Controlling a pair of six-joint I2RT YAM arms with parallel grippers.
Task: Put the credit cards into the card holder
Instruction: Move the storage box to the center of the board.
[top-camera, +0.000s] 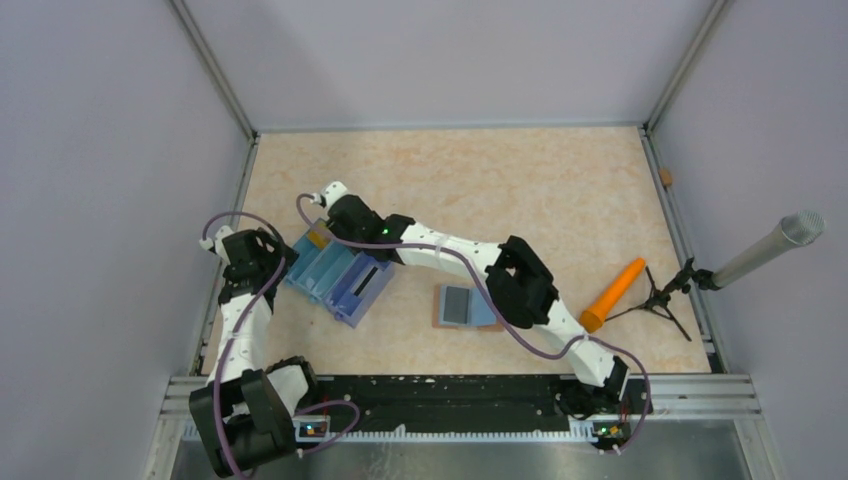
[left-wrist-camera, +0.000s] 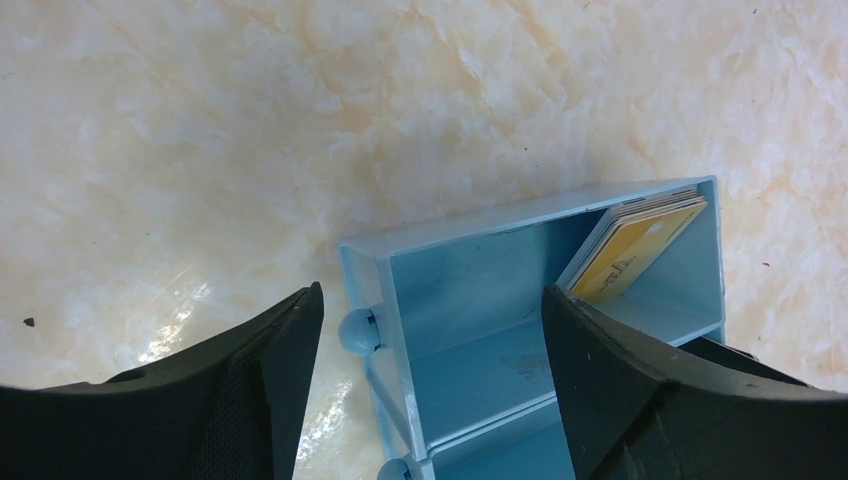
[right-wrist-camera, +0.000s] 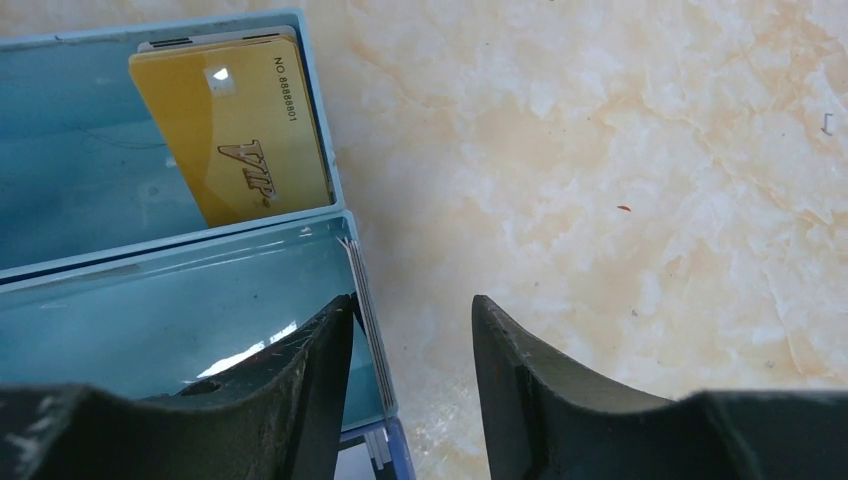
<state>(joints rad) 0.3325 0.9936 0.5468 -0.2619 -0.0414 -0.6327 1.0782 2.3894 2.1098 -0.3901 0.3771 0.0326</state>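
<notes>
The right end effector (right-wrist-camera: 410, 310) hangs over one end of the blue box (top-camera: 335, 275). Its jaws are part open w/ a gap showing & grip nothing. Edge-on cards (right-wrist-camera: 366, 330) stand against the box's end wall, right between the jaws. One finger (right-wrist-camera: 300, 400) is inside the compartment just beside them; the other is outside the wall, over bare tabletop (right-wrist-camera: 620, 150). The next compartment holds a gold card (right-wrist-camera: 240, 130) marked VIP. It leans on the same wall beyond the fingertips, untouched, w/ pale card edges behind it.

The left end effector (left-wrist-camera: 430, 295) is wide open at the box's other end & holds nothing. One finger is off the box end, the other over a compartment. The gold card sits at that compartment's far end, apart from both fingers.

The card holder (top-camera: 437, 318) lies flat on the tabletop near the box, apart from both end effectors. Something flat & grey-blue lies on it; can't tell if 1 card or 2.

Count: 1 gold card, 1 edge-on bunch (no. can't tell), 1 card holder, 1 box, 1 orange carrot (top-camera: 612, 295), 1 mic (top-camera: 770, 245) on a stand.
</notes>
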